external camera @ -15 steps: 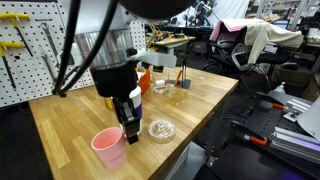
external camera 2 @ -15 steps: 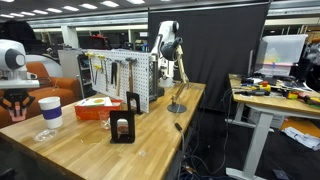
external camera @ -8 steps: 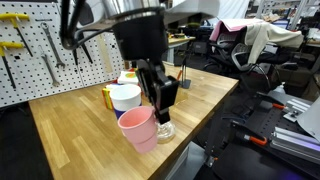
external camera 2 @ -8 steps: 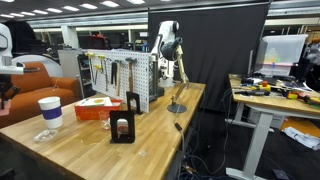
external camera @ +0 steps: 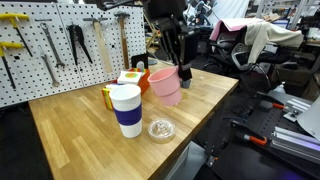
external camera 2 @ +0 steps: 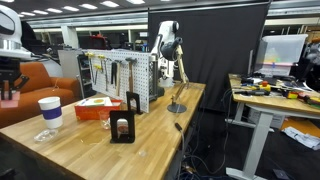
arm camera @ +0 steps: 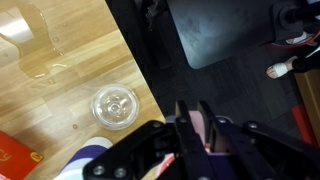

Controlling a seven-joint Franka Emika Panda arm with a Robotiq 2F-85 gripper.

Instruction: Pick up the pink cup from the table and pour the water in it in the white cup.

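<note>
1. Above white cup (external camera: 126, 110), arm (external camera: 165, 14) is cut off by top edge.
2. Behind white cup, container (external camera: 106, 97) is partly hidden; red sides and white packet on top show.
3. In an exterior view, pink cup (external camera 2: 8, 93) left of white cup is tiny and cut by left edge.
4. Wrist view: gripper (arm camera: 193, 128) beside white cup is blurred; white cup is cut by bottom edge.

Wooden table (external camera: 70, 135) — white cup (external camera: 126, 110), clear glass dish (external camera: 161, 129), red container (external camera: 127, 78) standing on it.

The pink cup (external camera: 166, 84) hangs above table (external camera: 70, 132), beside upright white cup (external camera: 126, 110).
</note>
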